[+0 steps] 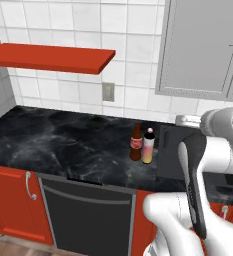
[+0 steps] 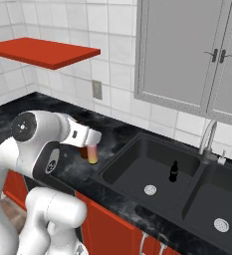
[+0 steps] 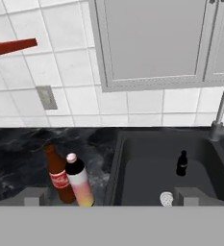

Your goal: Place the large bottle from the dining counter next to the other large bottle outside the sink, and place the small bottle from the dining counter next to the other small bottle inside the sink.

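Observation:
Two large bottles stand side by side on the black counter just left of the sink (image 2: pixel 118 160): a brown cola bottle (image 3: pixel 59 177) with a red label and a pink-and-yellow bottle (image 3: pixel 80 183) with a white cap. In the left base view the cola bottle (image 1: pixel 136 143) and the pink bottle (image 1: pixel 148 146) almost touch. A small black bottle (image 2: pixel 174 171) stands upright in the left basin, near the drain. My gripper (image 3: pixel 114 197) hangs open above the counter's front edge, nothing between its fingers (image 3: pixel 35 196). It faces the bottles and the small bottle (image 3: pixel 181 163).
A curved faucet (image 2: pixel 207 137) rises behind the sink, with a second basin (image 2: pixel 194 211) to the right. Grey wall cabinets (image 2: pixel 187 55) and a red shelf (image 1: pixel 53 56) hang above. A wall outlet (image 1: pixel 108 92) sits behind the counter. A dishwasher front (image 1: pixel 88 215) lies below.

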Available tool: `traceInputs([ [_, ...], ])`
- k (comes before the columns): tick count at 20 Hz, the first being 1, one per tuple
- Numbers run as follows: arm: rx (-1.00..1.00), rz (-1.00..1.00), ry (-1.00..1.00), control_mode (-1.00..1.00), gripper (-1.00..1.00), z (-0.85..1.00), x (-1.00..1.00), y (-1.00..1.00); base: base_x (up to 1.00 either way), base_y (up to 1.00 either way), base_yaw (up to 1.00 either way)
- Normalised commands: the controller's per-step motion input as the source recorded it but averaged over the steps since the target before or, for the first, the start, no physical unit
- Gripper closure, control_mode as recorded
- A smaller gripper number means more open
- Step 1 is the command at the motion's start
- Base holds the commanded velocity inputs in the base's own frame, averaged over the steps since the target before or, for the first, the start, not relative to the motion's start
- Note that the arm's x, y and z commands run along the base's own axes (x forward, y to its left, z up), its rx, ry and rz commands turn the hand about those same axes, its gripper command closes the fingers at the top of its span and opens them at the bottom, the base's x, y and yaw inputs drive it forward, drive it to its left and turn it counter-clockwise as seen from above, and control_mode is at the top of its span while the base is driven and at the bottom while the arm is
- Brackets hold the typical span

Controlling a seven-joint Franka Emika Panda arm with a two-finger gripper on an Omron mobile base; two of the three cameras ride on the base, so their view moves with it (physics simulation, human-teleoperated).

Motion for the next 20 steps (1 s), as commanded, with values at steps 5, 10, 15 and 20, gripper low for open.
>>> traceInputs([
  [5, 0.0, 0.0, 0.02, -1.0, -1.0, 0.59, -0.34, 0.0, 0.0, 0.0, 0.0],
  [10, 0.0, 0.0, 0.06, -1.0, -1.0, 0.62, -0.4, 0.0, 0.0, 0.0, 0.0],
  [15, 0.0, 0.0, -0.02, -1.0, -1.0, 0.36, -0.41, 0.0, 0.0, 0.0, 0.0],
  [20, 0.0, 0.0, 0.0, 1.0, -1.0, 0.0, 0.0, 0.0, -0.51, 0.0, 0.0],
])
